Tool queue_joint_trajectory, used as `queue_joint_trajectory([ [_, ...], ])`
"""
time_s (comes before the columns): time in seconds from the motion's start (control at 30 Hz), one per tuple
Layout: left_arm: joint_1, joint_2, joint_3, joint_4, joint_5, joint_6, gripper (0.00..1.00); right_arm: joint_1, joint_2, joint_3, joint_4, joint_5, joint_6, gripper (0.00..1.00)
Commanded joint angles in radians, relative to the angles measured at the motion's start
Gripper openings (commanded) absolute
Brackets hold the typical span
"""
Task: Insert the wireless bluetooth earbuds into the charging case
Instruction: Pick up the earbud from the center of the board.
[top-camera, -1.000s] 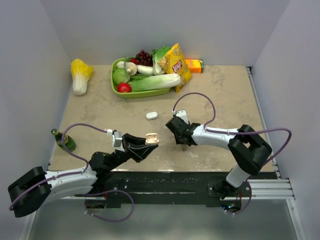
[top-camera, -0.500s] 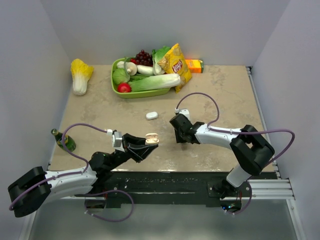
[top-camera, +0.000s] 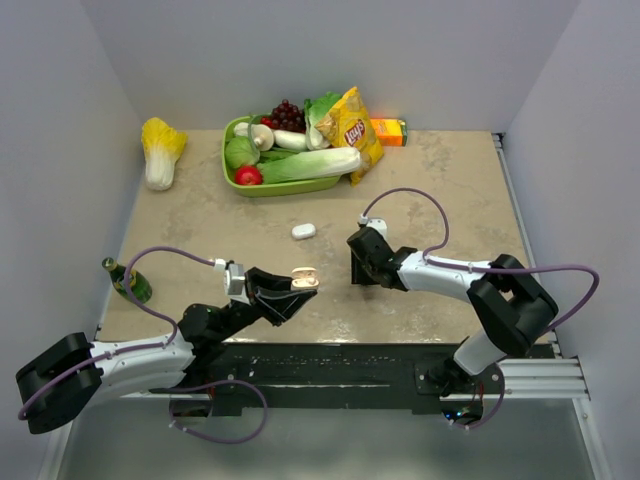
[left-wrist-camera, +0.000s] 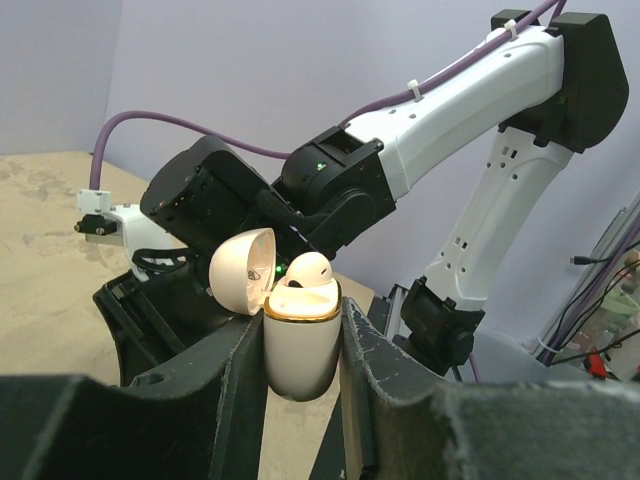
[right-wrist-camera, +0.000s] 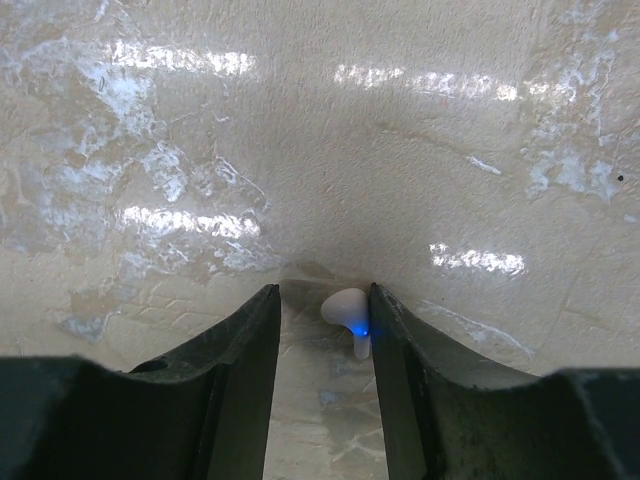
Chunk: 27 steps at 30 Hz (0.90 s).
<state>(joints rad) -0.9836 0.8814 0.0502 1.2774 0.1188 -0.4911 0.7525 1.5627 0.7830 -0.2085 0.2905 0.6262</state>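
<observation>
My left gripper is shut on the open white charging case and holds it above the table's near edge. In the left wrist view the case sits upright between my fingers with its lid flipped back, and one white earbud sticks out of its gold-rimmed top. My right gripper is down at the table. In the right wrist view a second earbud with a blue light lies on the table between my open fingers, touching the right finger, with a gap to the left one.
A small white rounded object lies mid-table. A green bottle stands at the left edge. A green tray of vegetables, a chips bag, an orange box and a cabbage are at the back.
My right gripper has shifted a little to the right and away from the left arm. The left gripper has held still with the case.
</observation>
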Motion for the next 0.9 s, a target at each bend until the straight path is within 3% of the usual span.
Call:
queue_joint_trajectory([
  [0.0, -0.007, -0.004, -0.213, 0.617, -0.004, -0.014, 0.0, -0.001, -0.021, -0.013, -0.032, 0.012, 0.017, 0.44],
  [0.57, -0.009, 0.011, -0.205, 0.617, -0.002, -0.015, 0.0, -0.001, -0.004, -0.01, -0.072, 0.047, -0.056, 0.39],
  [0.87, -0.01, 0.019, -0.2, 0.617, -0.001, -0.014, 0.0, -0.001, -0.01, -0.019, -0.063, 0.027, -0.059, 0.26],
])
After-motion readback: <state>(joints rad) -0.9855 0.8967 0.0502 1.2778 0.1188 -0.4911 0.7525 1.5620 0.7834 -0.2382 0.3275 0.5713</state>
